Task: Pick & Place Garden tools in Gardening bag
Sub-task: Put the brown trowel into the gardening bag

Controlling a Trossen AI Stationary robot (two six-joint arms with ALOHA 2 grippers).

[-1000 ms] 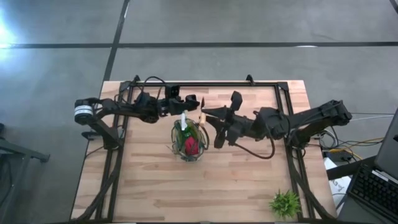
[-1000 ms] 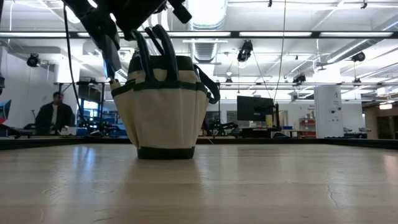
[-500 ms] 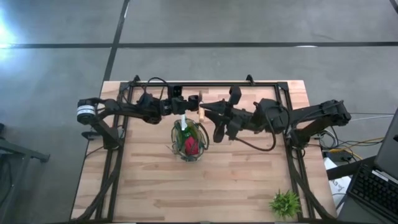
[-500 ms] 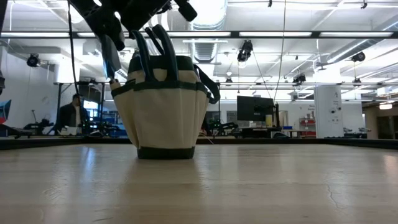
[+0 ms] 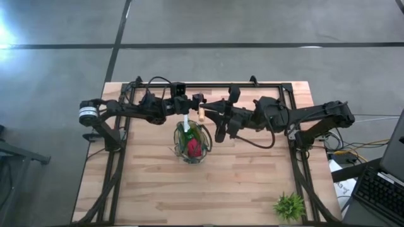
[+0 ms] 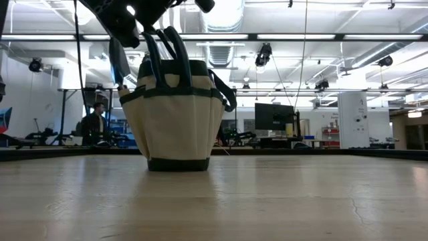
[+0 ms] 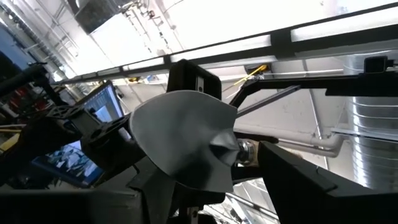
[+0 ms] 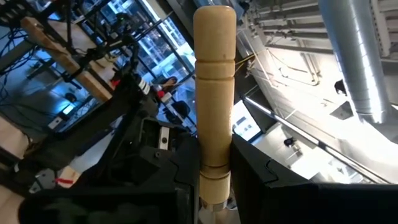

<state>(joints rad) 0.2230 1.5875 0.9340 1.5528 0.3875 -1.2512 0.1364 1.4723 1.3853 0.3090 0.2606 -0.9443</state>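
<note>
Wooden-handled trowel [image 8: 214, 93] clamped in right gripper [image 5: 207, 111].

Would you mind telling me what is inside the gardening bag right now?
From above, the gardening bag holds a red-and-black piece, green parts and a white handle sticking out. Anything deeper is covered, and the low view shows only its fabric wall.

no readable text, labels or signs

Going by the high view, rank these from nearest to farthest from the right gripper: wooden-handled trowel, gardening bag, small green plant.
1. wooden-handled trowel, held in the right gripper.
2. gardening bag, just below on the table.
3. small green plant, far at the table's near right corner.
</note>
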